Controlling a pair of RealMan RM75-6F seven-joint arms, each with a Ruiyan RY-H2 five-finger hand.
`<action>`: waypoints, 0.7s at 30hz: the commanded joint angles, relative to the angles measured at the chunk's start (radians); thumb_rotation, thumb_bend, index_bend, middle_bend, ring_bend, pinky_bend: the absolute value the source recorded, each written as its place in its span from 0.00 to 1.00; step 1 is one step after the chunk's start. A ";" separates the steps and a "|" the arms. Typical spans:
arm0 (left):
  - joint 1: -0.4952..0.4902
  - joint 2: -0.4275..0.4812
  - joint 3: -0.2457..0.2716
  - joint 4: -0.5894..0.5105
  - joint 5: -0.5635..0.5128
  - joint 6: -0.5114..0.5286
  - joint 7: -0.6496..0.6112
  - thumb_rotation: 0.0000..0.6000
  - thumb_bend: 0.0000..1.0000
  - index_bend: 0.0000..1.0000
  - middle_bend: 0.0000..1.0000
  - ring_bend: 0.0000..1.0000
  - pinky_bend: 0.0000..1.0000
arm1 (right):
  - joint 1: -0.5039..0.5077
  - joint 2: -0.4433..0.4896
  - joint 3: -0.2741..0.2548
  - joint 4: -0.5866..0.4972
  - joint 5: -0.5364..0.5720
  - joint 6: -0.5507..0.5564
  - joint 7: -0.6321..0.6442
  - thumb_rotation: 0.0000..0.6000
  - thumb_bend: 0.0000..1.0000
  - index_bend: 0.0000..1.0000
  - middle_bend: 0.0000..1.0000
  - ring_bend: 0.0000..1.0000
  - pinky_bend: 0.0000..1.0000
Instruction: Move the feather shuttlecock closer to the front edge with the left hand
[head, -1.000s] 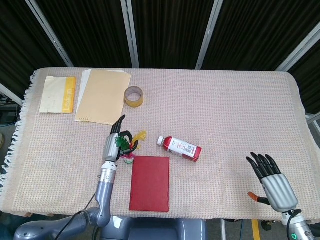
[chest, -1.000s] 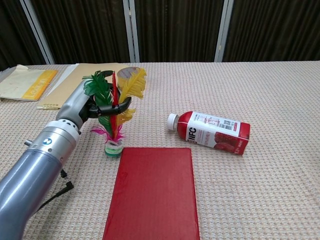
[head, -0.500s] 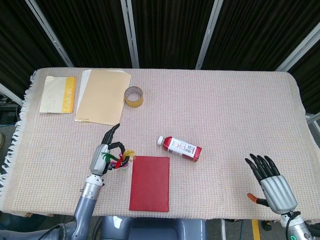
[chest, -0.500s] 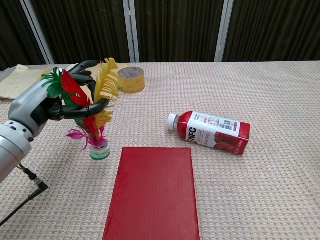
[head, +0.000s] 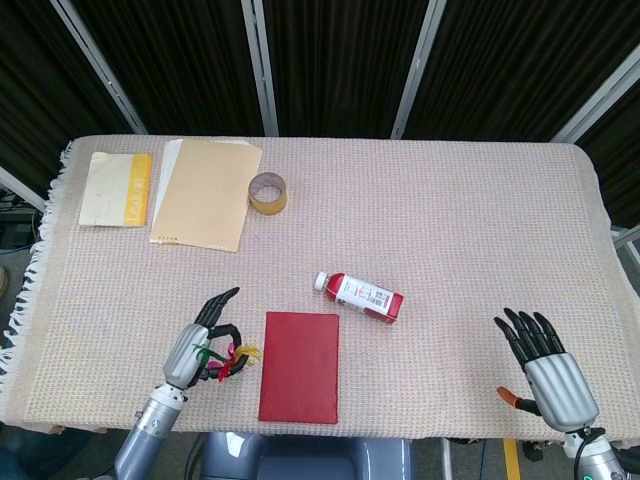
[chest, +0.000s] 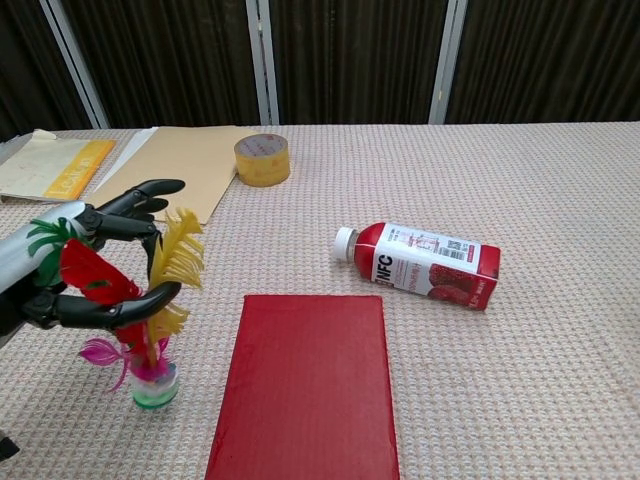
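The feather shuttlecock (chest: 150, 330) has red, green, yellow and pink feathers above a green and white base. It stands upright near the front edge, left of the red book. My left hand (chest: 70, 270) holds it by the feathers, with its fingers wrapped around them. From above, the left hand (head: 195, 345) covers part of the shuttlecock (head: 232, 358). My right hand (head: 550, 375) hovers at the front right corner with its fingers spread and nothing in it.
A red book (head: 300, 366) lies just right of the shuttlecock. A red juice bottle (head: 360, 296) lies on its side behind the book. A tape roll (head: 268, 192), a manila folder (head: 207, 191) and a yellow booklet (head: 118, 187) sit at the back left.
My left hand has carried the shuttlecock toward the front edge, from beside the book's far corner to beside its middle. The right hand has barely moved.
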 joint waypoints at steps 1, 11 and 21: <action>0.015 0.031 0.018 -0.023 0.017 0.009 -0.018 0.87 0.33 0.60 0.00 0.00 0.00 | -0.002 0.001 -0.001 -0.002 -0.001 0.002 -0.003 1.00 0.03 0.00 0.00 0.00 0.00; 0.045 0.117 0.069 -0.047 0.049 0.002 -0.050 0.87 0.30 0.53 0.00 0.00 0.00 | 0.002 0.013 -0.012 -0.004 -0.014 -0.007 0.024 1.00 0.04 0.00 0.00 0.00 0.00; 0.076 0.166 0.073 -0.100 0.080 0.046 -0.096 0.86 0.21 0.33 0.00 0.00 0.00 | 0.009 0.020 -0.013 -0.006 0.002 -0.034 0.030 1.00 0.06 0.00 0.00 0.00 0.00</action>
